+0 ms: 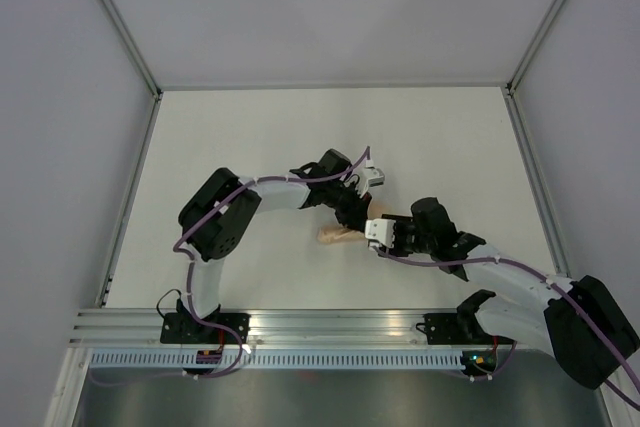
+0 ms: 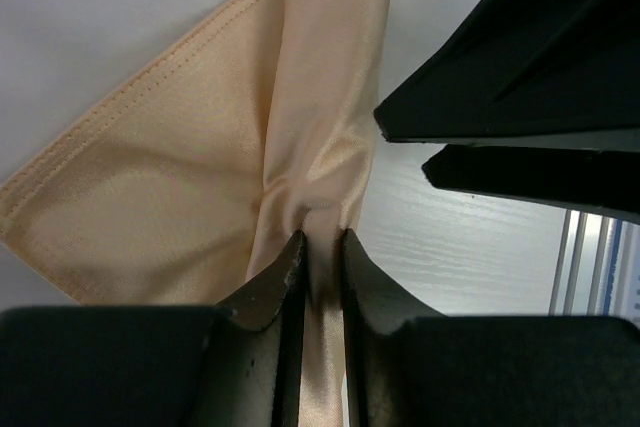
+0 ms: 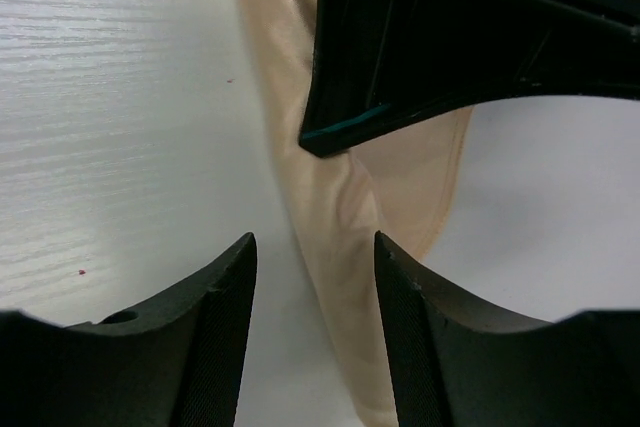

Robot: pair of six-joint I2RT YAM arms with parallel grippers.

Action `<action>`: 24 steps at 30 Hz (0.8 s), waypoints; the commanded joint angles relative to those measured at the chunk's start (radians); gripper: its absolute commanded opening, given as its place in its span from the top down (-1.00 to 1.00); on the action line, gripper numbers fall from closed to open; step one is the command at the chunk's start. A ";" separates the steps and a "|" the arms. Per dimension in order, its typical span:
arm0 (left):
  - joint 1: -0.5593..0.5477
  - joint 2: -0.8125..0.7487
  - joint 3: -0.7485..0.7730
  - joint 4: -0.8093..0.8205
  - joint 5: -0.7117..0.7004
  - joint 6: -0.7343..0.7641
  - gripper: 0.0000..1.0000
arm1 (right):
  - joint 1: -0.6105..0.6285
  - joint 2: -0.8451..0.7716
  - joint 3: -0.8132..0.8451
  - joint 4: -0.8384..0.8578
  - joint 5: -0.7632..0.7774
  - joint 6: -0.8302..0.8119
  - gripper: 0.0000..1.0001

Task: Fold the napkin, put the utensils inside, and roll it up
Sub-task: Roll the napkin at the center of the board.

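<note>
The peach-orange napkin (image 1: 338, 235) lies rolled into a narrow bundle at the table's middle, mostly hidden under both grippers. My left gripper (image 1: 362, 209) is shut on the rolled part of the napkin (image 2: 320, 147), with cloth pinched between its fingertips (image 2: 322, 247). A flat, hemmed corner (image 2: 150, 187) spreads to the left of the roll. My right gripper (image 1: 383, 234) is open. Its jaws (image 3: 315, 247) straddle the end of the roll (image 3: 345, 237) without closing on it. The left gripper's body (image 3: 430, 47) sits just beyond. No utensils show in any view.
An aluminium rail (image 1: 330, 325) runs along the near edge of the white table, also seen in the left wrist view (image 2: 590, 257). Grey enclosure walls with metal posts (image 1: 120, 22) bound the back and sides.
</note>
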 commanded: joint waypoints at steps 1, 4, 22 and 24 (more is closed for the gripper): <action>-0.004 0.087 -0.002 -0.193 0.010 -0.016 0.95 | 0.051 0.008 -0.027 0.158 0.106 -0.043 -0.14; -0.001 0.104 0.009 -0.201 0.027 -0.018 0.95 | 0.079 0.038 -0.024 0.158 0.120 -0.048 -0.15; 0.011 0.144 0.061 -0.267 0.057 -0.005 0.71 | 0.121 0.210 0.052 0.066 0.139 -0.023 0.70; 0.016 0.139 0.056 -0.261 0.054 -0.027 0.57 | 0.117 0.209 0.056 0.053 0.136 -0.020 0.85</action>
